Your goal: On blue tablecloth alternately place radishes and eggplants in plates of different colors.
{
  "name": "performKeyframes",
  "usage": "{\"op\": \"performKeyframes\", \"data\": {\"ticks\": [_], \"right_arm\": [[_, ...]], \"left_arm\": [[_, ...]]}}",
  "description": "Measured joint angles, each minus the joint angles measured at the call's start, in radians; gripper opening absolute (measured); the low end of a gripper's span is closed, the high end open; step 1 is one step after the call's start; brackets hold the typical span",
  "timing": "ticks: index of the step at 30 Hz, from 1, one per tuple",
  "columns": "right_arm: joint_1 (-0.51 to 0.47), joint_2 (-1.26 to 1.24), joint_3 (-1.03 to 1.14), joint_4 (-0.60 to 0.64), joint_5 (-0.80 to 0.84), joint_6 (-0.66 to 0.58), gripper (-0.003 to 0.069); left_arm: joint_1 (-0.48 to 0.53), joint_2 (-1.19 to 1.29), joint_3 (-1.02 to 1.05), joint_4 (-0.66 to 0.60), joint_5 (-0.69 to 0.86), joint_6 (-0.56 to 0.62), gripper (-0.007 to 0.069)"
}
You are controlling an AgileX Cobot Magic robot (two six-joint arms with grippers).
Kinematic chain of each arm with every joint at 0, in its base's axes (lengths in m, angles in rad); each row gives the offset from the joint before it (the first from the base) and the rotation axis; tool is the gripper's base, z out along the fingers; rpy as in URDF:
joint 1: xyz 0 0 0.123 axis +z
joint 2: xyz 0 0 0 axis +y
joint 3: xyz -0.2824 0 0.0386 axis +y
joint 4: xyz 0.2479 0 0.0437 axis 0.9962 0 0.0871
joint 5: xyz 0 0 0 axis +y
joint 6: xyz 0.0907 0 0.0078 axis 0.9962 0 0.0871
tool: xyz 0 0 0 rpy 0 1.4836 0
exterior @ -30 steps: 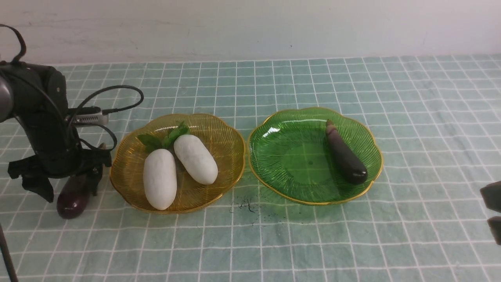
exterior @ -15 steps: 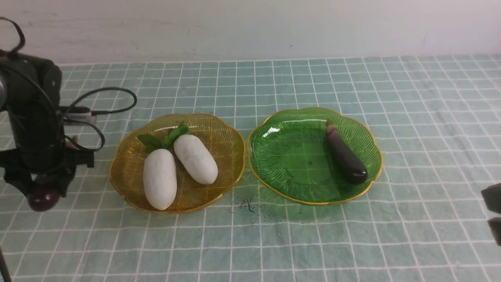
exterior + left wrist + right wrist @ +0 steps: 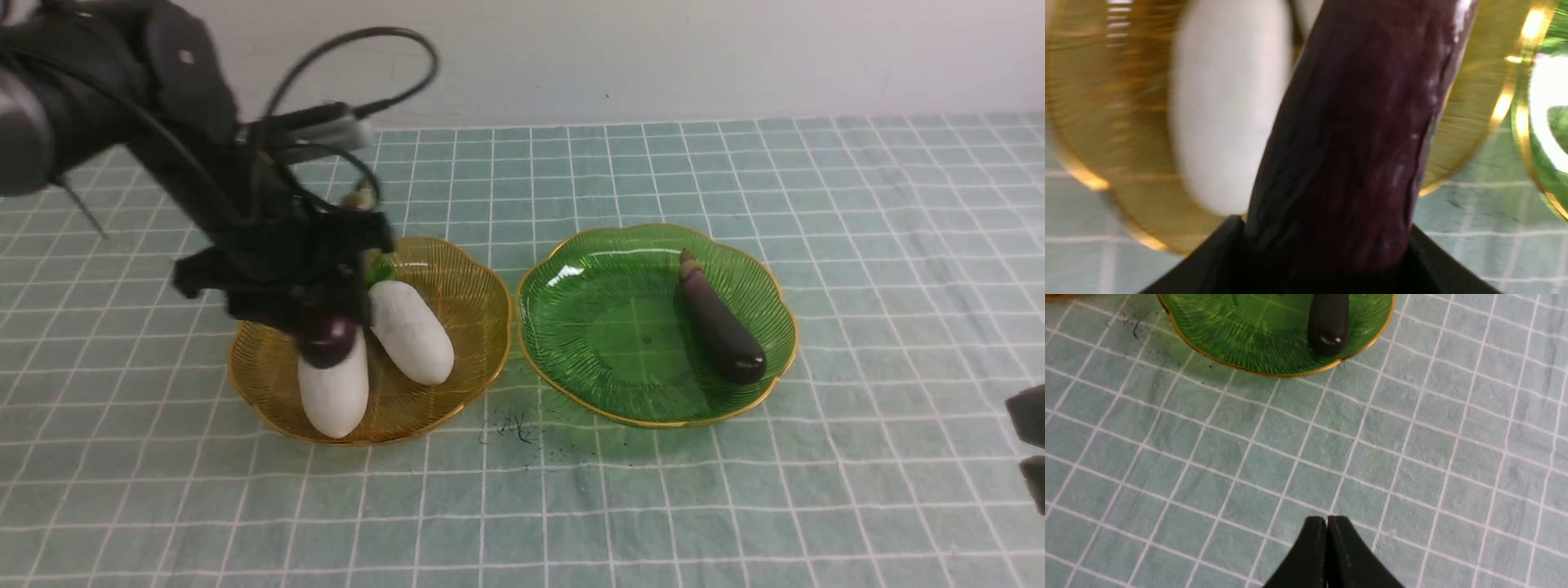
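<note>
Lifted off the cloth (image 3: pixel 653 490), the eggplant (image 3: pixel 328 339) hangs over the amber plate (image 3: pixel 261 371), left gripper (image 3: pixel 323 317) pinching its stiff, likely slick body.

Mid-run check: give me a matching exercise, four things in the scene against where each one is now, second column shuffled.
Things:
1. left-side eggplant
2. right-side eggplant
3. radishes
4. right gripper

Places:
a. lying in the amber plate
b. shut, over the tablecloth
c. clamped in the left gripper
d. lying in the green plate

Pairs: 1-c, 2-d, 3-a, 4-b.
</note>
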State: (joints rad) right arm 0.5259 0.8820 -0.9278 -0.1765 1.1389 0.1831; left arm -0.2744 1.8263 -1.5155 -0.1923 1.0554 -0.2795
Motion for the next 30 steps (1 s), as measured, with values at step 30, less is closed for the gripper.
{"op": "performKeyframes", "data": {"ticks": [30], "right_arm": [[0.000,-0.584,0.111,-0.029,0.019,0.016,-0.0015]], "left_arm": [[-0.272,0.436,-0.635,-0.117,0.087,0.012,0.0510]]}}
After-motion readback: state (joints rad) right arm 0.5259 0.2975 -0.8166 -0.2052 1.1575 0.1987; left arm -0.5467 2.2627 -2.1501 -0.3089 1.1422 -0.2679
